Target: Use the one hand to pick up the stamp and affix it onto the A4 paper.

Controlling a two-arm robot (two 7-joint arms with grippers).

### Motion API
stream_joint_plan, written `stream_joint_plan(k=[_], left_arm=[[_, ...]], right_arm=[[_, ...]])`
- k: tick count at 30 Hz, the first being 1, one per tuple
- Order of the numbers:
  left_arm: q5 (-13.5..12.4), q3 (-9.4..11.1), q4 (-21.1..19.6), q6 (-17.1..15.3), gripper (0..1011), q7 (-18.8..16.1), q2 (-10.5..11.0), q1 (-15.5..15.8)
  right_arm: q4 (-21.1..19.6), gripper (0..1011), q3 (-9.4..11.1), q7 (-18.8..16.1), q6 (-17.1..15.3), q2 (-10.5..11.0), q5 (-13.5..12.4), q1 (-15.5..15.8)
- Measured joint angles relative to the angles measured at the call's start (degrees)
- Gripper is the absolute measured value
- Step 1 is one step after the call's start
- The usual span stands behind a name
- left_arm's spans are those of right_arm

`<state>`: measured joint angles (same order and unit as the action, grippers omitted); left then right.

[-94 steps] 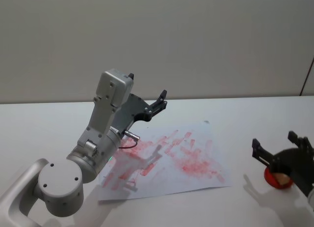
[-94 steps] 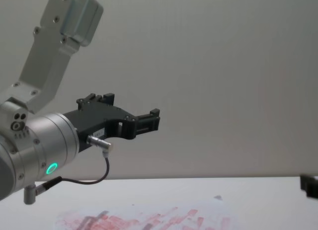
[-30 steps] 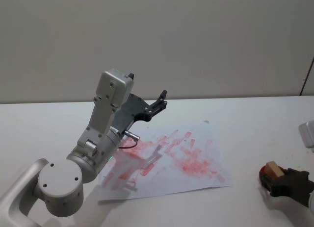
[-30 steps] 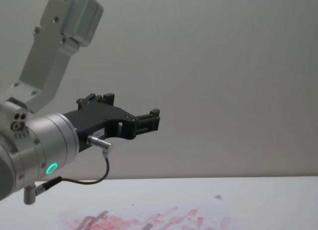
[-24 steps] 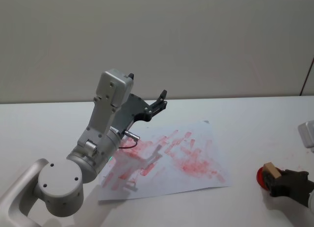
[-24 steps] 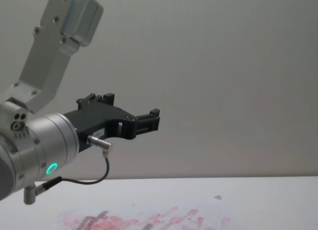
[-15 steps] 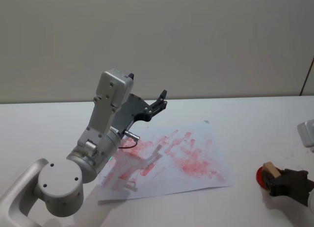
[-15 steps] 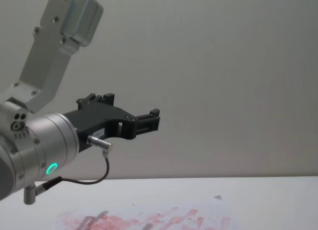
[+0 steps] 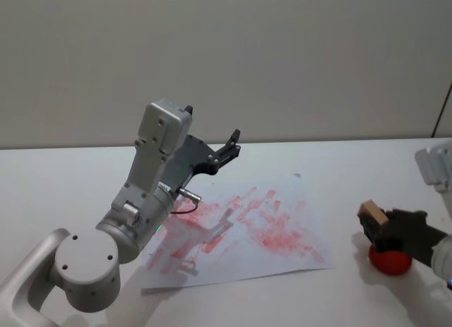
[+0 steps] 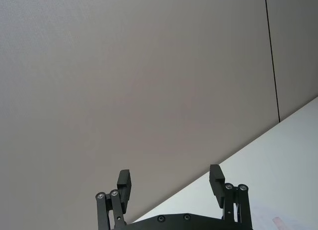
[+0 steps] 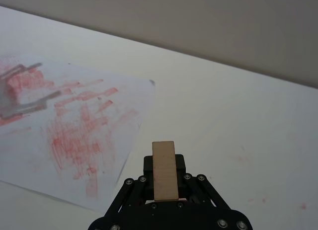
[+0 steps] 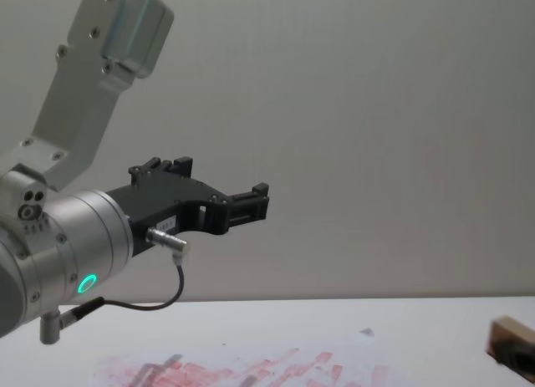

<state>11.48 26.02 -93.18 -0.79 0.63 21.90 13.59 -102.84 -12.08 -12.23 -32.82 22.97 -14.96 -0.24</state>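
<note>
Right now the right end effector [image 9: 379, 230] is at the right side of the worktop [image 9: 339, 164], jaws closed on the stamp [image 9: 371, 216]. The stamp is a pale wooden block. It is gripped low down, with its top end sticking out past the black fingers. The end effector hangs just above a round red ink pad [image 9: 390, 260], and the stamp looks clear of the pad.

The stamp is off the A4 paper [image 9: 282, 200], to the sheet's right and apart from its edge. The paper lies flat mid-worktop, crowded with smeared red-pink rectangular prints. In the right wrist view the block stands upright between the two fingers, with the paper to its left.

The left end effector [image 9: 227, 146] is parked, raised over the far left part of the paper and pointing toward the wall. Its jaws are wide apart and hold nothing. The left wrist view shows both fingertips with a clear gap between them. A green light [image 12: 87, 283] glows on the left arm's wrist joint.
</note>
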Motion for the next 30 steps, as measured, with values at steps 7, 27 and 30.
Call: stream_joint_plan(k=[7, 27, 30], left_arm=[[0.0, 0.0, 0.0, 0.0, 1001, 0.0, 0.0, 0.0], [0.0, 0.0, 0.0, 0.0, 1001, 0.0, 0.0, 0.0], [0.0, 0.0, 0.0, 0.0, 1001, 0.0, 0.0, 0.0]], right_arm=[[2.6, 218, -1.1, -5.7, 3.1, -1.7, 2.6, -4.4], [16.2, 218, -4.8, -22.7, 7.0, -8.0, 5.6, -16.7], [18.4, 219, -5.4, -24.9, 6.4, -8.8, 6.0, -18.3]])
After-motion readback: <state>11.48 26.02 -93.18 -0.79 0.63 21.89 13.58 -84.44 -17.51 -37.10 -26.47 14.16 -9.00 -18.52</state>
